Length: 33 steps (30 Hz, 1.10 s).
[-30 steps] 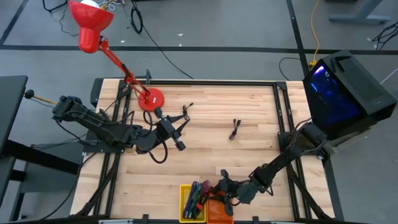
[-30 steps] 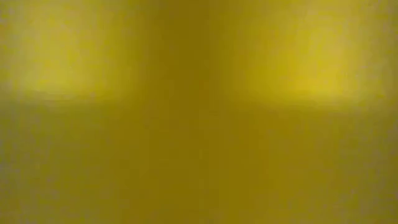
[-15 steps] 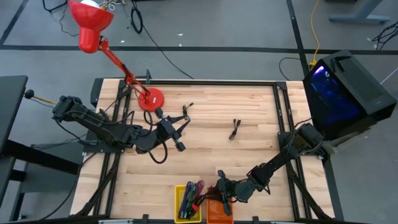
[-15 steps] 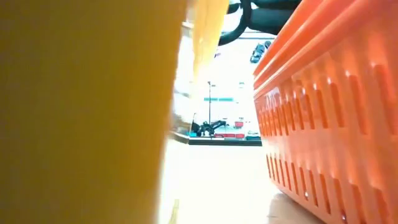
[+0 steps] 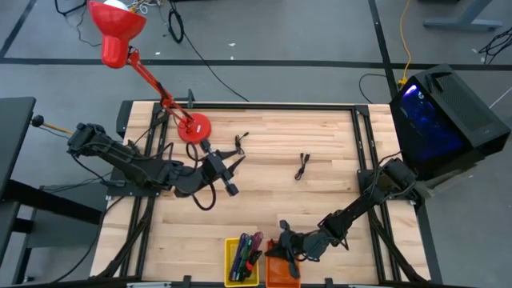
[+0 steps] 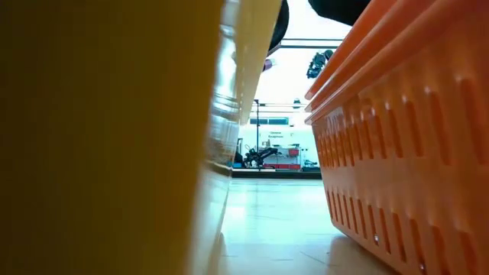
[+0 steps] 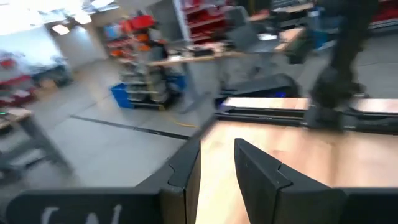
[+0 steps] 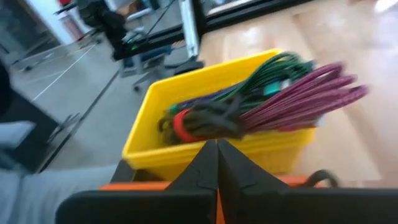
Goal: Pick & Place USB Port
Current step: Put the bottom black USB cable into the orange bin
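Wooden table (image 5: 272, 200) carries yellow bin (image 5: 242, 260), orange bin (image 5: 278, 274), red lamp (image 5: 193, 128), cable (image 5: 303, 166).

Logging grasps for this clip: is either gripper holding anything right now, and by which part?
Nothing visibly held: right gripper shut over the orange bin; left gripper open, empty.

Two black USB cables lie loose on the far half of the worktop: one coiled cable (image 5: 302, 167) right of centre, the other cable (image 5: 238, 145) further left, near the lamp base.
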Motion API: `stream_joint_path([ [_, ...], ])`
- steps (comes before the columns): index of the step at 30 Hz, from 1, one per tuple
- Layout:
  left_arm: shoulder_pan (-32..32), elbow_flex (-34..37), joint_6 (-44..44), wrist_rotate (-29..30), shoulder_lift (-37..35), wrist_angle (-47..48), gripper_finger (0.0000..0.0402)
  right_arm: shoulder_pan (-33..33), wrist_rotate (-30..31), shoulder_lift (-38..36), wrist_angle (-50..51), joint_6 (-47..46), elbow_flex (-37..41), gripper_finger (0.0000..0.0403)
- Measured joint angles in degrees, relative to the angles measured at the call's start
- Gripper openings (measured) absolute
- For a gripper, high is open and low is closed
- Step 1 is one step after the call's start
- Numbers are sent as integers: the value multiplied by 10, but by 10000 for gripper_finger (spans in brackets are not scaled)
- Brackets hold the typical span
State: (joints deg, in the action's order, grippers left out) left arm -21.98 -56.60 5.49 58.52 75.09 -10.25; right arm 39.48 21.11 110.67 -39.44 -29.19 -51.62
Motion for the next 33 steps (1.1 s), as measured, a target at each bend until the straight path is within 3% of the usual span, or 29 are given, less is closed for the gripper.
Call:
stream_joint_path([
  [5, -3, 0, -23, -79, 0, 44, 103, 0, -27, 0, 15, 3, 0, 11],
  [12, -4, 0, -49, -77, 0, 62, 103, -3, -27, -1, 13, 15, 0, 41],
  [25, -14, 0, -64, -93, 0, 67, 103, -22, -26, -1, 13, 12, 0, 157],
  [33, -14, 0, -63, -93, 0, 67, 103, -23, -26, -1, -15, 33, -5, 177],
])
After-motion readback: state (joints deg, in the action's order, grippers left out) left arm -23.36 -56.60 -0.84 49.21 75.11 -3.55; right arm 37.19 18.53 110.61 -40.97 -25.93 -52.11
